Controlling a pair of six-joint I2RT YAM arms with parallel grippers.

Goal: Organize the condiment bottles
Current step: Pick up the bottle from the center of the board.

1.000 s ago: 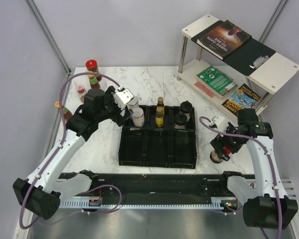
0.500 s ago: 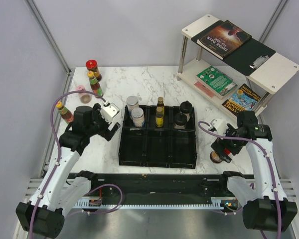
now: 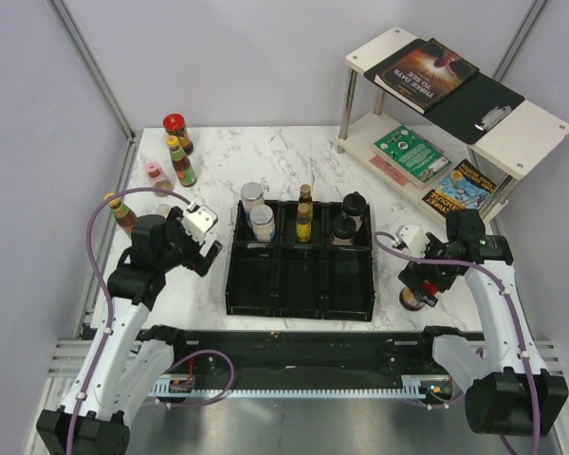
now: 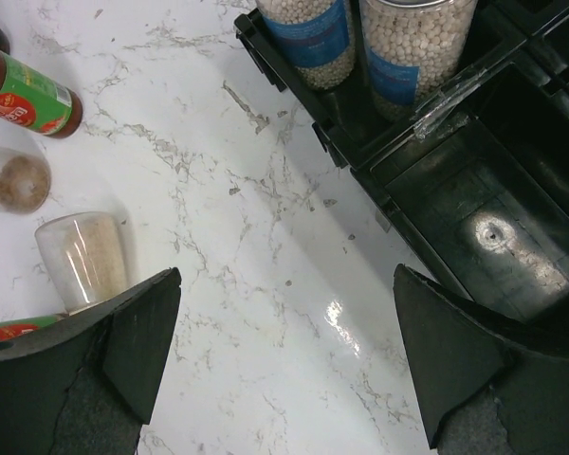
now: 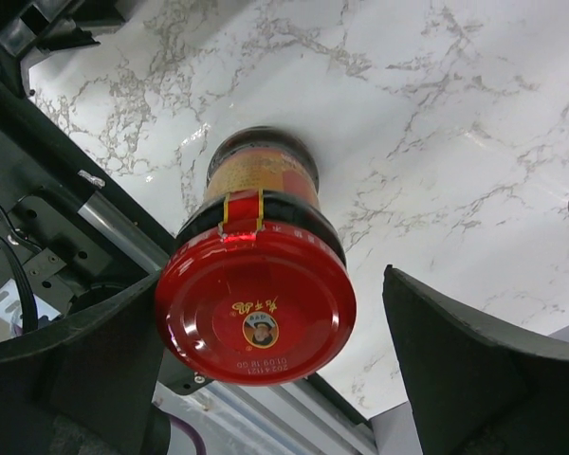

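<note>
**Right gripper** [image 5: 266, 332]: jaws fully spread, holding nothing. They straddle a red-capped jar [image 5: 261, 190] with no visible contact. The jar stands upright on the bench [image 3: 266, 152], right of the black tray [image 3: 229, 284] and close to the bench's front rail. In the wrist view it sits nearer the rail-side finger than the other.

**Left gripper** [image 4: 286, 313]: jaws fully spread, empty, hanging over bare marble just left of the tray.

**Tray contents, back row:**
- a bead-filled jar [image 3: 262, 223]
- two slim bottles, one behind the other
- two black-lidded jars [image 3: 342, 227]

A second bead-filled jar [image 3: 252, 194] stands at the tray's rear left corner. I cannot tell whether it is inside the tray or just behind it.

**Unsorted, at the far left of the bench:**
- another red-capped jar [image 3: 175, 128]
- a yellow-capped sauce bottle [image 3: 180, 161]
- a pink-lidded shaker [image 3: 155, 175]
- a second yellow-capped bottle [image 3: 121, 213]

**Assessment:** about half the bottles appear to be sorted, and the likely step in hand is grasping the jar on the right.

**Risks:**
1. The jar is off centre, so the nearer finger would touch first on closing and could shove or tip it away from the front rail.
2. A grip on the smooth lid rather than the body could slip during the lift.
3. The left arm's next reach goes past tall, narrow bottles standing close together. Its wide-spread fingers or trailing cable could knock one over.
</note>
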